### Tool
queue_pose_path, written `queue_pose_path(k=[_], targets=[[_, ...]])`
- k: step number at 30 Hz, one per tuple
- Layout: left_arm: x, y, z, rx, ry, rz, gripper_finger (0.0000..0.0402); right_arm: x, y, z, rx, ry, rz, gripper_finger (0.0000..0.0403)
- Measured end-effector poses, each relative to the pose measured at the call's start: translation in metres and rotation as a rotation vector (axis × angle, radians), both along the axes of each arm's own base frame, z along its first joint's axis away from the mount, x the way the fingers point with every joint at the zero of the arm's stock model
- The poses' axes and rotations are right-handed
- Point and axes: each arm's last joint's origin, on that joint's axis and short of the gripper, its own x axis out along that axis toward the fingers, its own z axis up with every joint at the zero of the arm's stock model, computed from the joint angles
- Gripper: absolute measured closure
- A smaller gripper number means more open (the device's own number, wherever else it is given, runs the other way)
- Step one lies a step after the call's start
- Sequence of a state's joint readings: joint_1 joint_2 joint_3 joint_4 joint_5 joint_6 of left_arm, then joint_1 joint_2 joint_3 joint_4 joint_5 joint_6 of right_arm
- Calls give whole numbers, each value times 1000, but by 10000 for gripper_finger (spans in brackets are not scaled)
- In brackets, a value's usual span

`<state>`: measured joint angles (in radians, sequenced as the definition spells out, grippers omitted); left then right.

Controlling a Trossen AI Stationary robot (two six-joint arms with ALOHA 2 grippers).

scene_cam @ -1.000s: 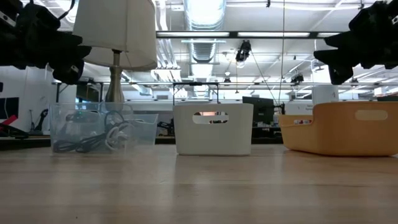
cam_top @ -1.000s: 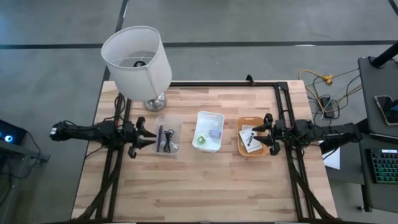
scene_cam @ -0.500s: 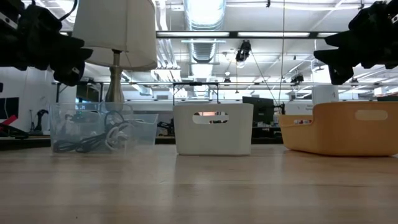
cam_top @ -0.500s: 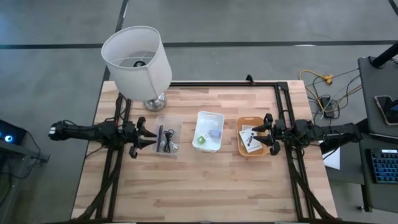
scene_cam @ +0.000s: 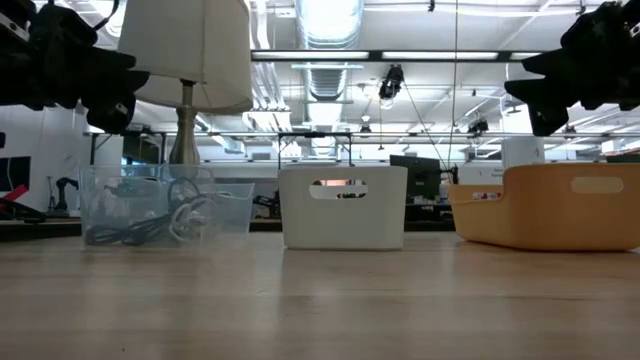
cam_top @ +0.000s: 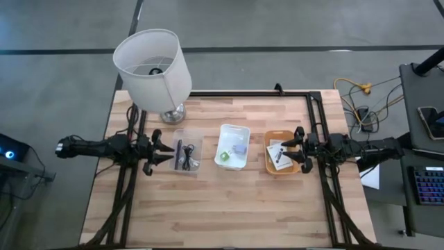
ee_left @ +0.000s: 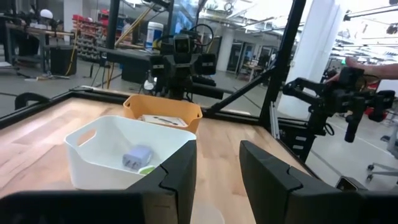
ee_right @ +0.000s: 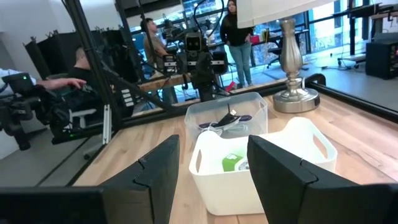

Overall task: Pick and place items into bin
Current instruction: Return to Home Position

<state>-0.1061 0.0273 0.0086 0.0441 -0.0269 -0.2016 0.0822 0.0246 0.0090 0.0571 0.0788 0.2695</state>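
Observation:
Three bins stand in a row mid-table. The clear bin (cam_top: 186, 153) holds dark cables and small bits (cam_top: 184, 158). The white bin (cam_top: 233, 146) holds a green piece (cam_top: 223, 157) and a grey-blue cube (cam_top: 239, 148); both also show in the left wrist view (ee_left: 147, 169), (ee_left: 138, 155). The orange bin (cam_top: 281, 153) holds white packets (cam_top: 279, 154). My left gripper (cam_top: 164, 153) hovers open and empty at the clear bin's left side. My right gripper (cam_top: 294, 148) hovers open and empty over the orange bin's right edge.
A white-shaded lamp (cam_top: 152, 61) stands at the table's far left, its metal base (cam_top: 173, 114) just behind the clear bin. A black frame (cam_top: 316, 111) runs along the table's far and side edges. People (ee_right: 233, 28) show beyond the table. Bare wood (cam_top: 229, 208) lies toward the near edge.

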Motion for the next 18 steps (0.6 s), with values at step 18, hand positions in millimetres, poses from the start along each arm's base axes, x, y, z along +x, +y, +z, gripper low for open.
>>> queue_pose_path(k=[18], targets=[[4, 0, -5, 7, 66, 2, 295, 0, 0, 0, 0, 5, -1, 227]])
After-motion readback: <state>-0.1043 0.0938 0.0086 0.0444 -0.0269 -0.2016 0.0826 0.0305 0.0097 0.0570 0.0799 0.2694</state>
